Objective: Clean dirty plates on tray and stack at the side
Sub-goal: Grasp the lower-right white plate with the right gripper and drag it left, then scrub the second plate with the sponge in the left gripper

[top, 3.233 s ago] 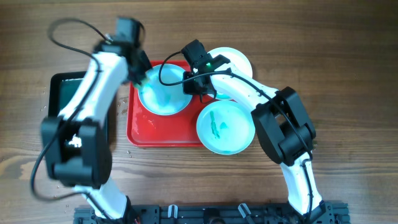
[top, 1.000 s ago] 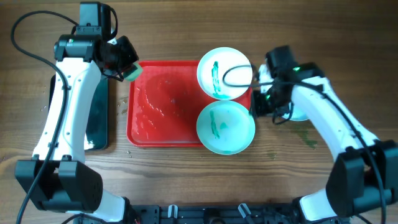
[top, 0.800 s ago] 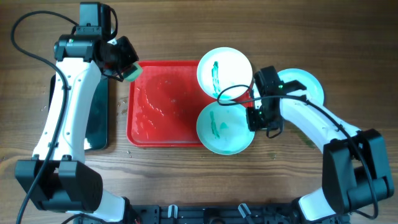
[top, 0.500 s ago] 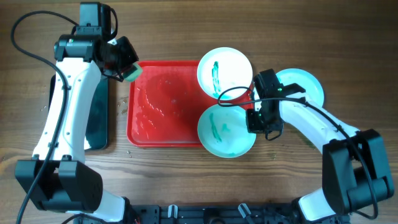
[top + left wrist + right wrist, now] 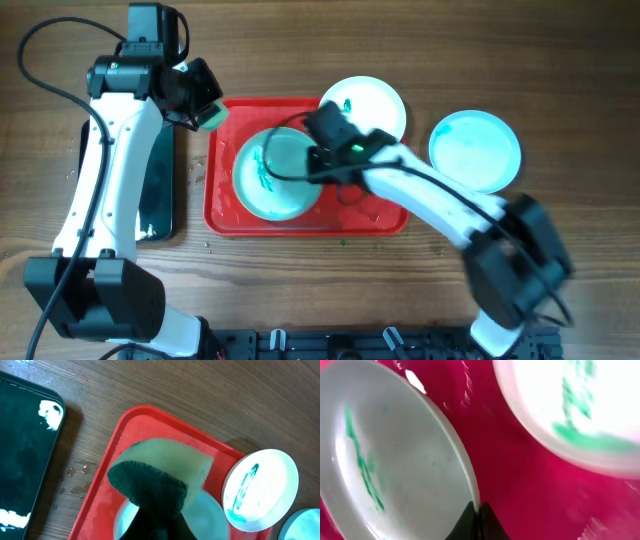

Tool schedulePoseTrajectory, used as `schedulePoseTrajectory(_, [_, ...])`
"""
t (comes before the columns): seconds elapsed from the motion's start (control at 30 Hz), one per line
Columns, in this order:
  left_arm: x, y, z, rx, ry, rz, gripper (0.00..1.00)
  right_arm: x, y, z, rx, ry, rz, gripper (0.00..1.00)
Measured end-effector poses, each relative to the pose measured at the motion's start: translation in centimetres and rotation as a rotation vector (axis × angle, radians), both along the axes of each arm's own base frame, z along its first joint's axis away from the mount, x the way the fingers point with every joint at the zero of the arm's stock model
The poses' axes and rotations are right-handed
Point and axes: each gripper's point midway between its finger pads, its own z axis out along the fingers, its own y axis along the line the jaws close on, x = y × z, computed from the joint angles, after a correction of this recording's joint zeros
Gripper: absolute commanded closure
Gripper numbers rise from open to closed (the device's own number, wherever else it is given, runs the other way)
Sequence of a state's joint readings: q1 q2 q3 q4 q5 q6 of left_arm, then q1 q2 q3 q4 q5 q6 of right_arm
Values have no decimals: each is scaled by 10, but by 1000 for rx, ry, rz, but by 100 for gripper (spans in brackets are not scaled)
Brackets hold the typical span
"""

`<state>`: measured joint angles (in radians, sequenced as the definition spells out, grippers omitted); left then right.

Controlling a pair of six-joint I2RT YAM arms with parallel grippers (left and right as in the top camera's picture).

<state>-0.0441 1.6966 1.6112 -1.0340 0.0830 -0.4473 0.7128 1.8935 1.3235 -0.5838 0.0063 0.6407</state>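
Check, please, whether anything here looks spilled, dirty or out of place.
Yes. The plate held above the red tray and the rear plate, which overhangs the tray's far rim, carry teal smears. Water drops lie on the wood beside the tray, and white foam dots the black tray.

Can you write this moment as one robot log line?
right tool: pinching smeared plate rim above red tray | left tool: holding sponge | clean plate: on table

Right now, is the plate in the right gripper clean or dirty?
Dirty: teal-green smears show on the plate, pinched at its rim by the right gripper.
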Motion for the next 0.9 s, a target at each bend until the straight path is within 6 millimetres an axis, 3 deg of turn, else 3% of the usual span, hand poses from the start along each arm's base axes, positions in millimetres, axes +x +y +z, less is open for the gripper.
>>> schedulePoseTrajectory(0.1, [-1,0,0,-1,3,2,96,17,22,-26,-28,16,-27,95])
schedulePoseTrajectory(0.17, [-1,0,-1,-1,5,3,96,16,21,-39,-41,40,-44,69])
schedulePoseTrajectory(0.23, [-2,0,-6,-1,12,3,96,19,24,-41,-30,32,-29,63])
schedulePoseTrajectory(0.3, [-4,0,-18,-1,30,6,96,29,27,-37,5,7,9,64])
schedulePoseTrajectory(0.47, [-10,1,-34,-8,61,32,96,55,18,-37,62,-23,86,81])
schedulePoseTrajectory(0.67, [-14,8,-47,13,88,106,96,44,29,-49,94,25,166,96])
schedulePoseTrajectory(0.77, [-22,4,-73,48,122,108,96,40,30,-50,105,53,135,96])
schedulePoseTrajectory(0.9, [-11,-6,-113,111,71,-17,96,36,32,-50,109,63,131,96])
